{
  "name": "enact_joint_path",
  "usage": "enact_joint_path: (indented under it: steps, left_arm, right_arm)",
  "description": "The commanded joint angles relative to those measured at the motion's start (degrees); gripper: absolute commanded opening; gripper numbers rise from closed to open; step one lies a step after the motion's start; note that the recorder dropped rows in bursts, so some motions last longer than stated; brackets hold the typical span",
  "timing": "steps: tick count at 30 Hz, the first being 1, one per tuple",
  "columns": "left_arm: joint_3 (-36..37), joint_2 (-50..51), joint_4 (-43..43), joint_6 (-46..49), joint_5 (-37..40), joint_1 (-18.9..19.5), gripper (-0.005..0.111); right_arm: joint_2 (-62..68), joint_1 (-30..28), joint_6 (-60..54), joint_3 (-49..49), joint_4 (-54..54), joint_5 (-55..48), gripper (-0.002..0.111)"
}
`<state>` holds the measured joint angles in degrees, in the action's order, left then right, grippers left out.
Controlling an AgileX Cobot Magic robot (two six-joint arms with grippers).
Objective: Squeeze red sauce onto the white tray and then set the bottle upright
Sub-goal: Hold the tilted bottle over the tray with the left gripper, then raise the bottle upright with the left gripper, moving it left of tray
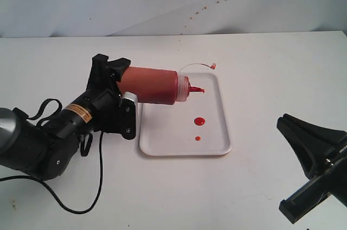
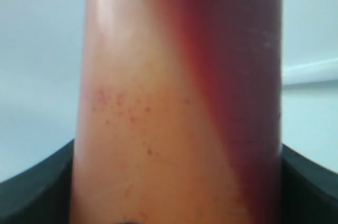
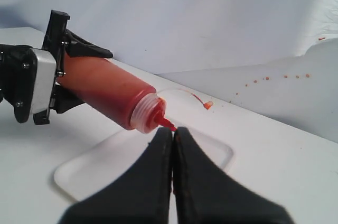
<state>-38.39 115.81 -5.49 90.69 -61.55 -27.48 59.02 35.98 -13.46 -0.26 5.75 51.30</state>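
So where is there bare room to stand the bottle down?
Bare table between the white tray and the right gripper, and beyond the tray's far rim. Crowded left of the tray: left gripper, bottle, cable.

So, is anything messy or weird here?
Yes: small red specks dot the white wall behind the table, well away from the white tray, like stray splatter. The two red sauce drops sit inside the tray, so those look fine.
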Motion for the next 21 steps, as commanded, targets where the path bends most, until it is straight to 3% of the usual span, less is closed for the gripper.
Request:
enact_joint_path:
  steps: [1,11,21]
  left_arm:
    - [2.19,-0.63,-1.12,-10.22,-8.21,-0.08,0.000]
    - [8.09,-1.03,-1.18,-32.89,-8.41,0.17,0.000]
    - [9.68,-1.13,0.75,-46.03,-8.41,0.17,0.000]
  right_arm:
    - [-0.18,0.09,0.25,0.26,-0.24,0.76,0.000]
    - [-0.18,0.09,0.25,0.26,-0.24,0.76,0.000]
    - [-0.18,0.09,0.25,0.26,-0.24,0.76,0.000]
